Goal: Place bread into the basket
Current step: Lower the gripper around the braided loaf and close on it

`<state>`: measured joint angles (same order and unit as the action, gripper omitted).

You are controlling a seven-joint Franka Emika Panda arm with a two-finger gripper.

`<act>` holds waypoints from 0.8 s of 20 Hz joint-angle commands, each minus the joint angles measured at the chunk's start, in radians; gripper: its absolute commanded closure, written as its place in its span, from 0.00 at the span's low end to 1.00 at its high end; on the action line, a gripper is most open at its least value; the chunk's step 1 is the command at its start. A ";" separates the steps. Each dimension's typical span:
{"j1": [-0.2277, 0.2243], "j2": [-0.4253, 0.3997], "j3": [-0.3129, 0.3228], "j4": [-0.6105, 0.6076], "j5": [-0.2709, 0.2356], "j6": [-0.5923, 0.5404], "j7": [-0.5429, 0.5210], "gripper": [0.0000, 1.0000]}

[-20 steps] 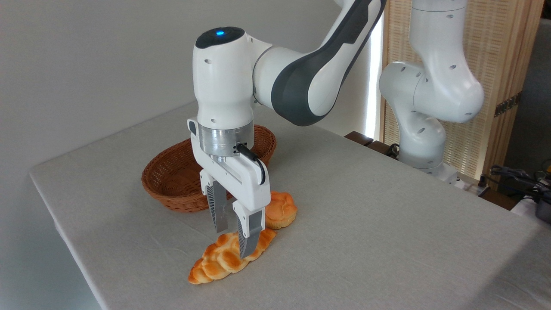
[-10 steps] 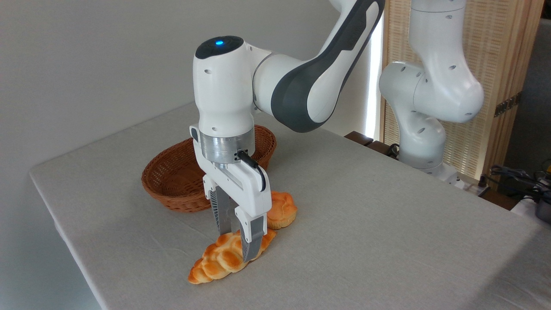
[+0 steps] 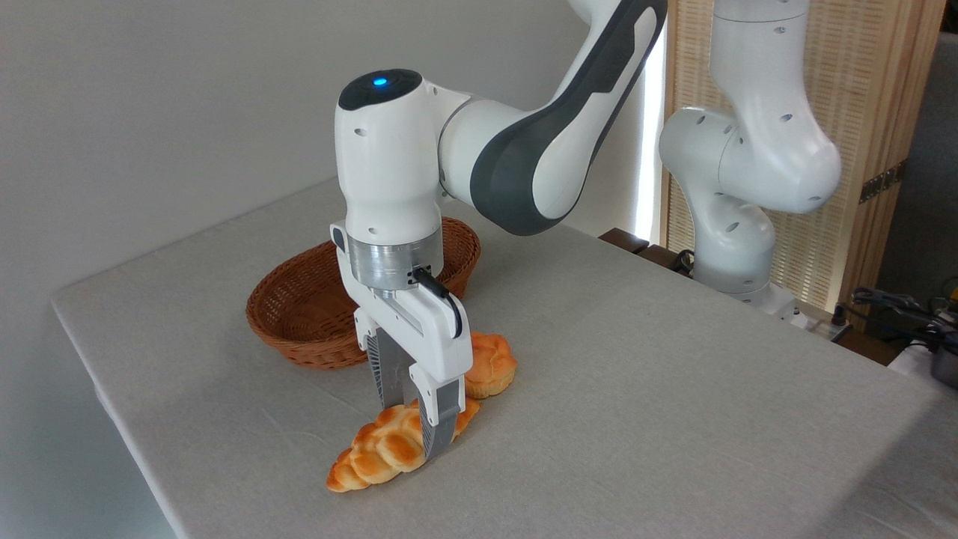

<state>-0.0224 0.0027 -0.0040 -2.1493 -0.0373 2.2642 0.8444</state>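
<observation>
pincer (image 3: 416,427) – fingers astride bread (image 3: 395,446), grip not certain | bread flat on table (image 3: 636,419) | basket (image 3: 314,314) behind

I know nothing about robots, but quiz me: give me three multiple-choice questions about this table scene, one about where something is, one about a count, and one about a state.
1. Where does the small round knotted bun sit?
A. inside the basket
B. on the table, between the basket and the long loaf
C. in the gripper

2. How many baked items are in view?
A. one
B. two
C. four

3. What is inside the oval brown woven wicker basket?
A. nothing that can be seen
B. the long loaf
C. the round bun

Answers:
1 B: the bun rests on the grey table, beside the far end of the long braided golden-orange loaf.
2 B: only the loaf and the bun show.
3 A: its visible inside is bare, while the two-finger gripper straddles the loaf on the table.
</observation>
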 commanded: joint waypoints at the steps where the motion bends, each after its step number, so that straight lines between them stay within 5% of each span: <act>1: -0.002 0.008 0.007 -0.009 0.011 0.026 0.021 0.67; 16: -0.002 0.008 0.006 0.023 -0.004 0.020 0.019 0.66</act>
<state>-0.0230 0.0074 -0.0042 -2.1484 -0.0373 2.2650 0.8533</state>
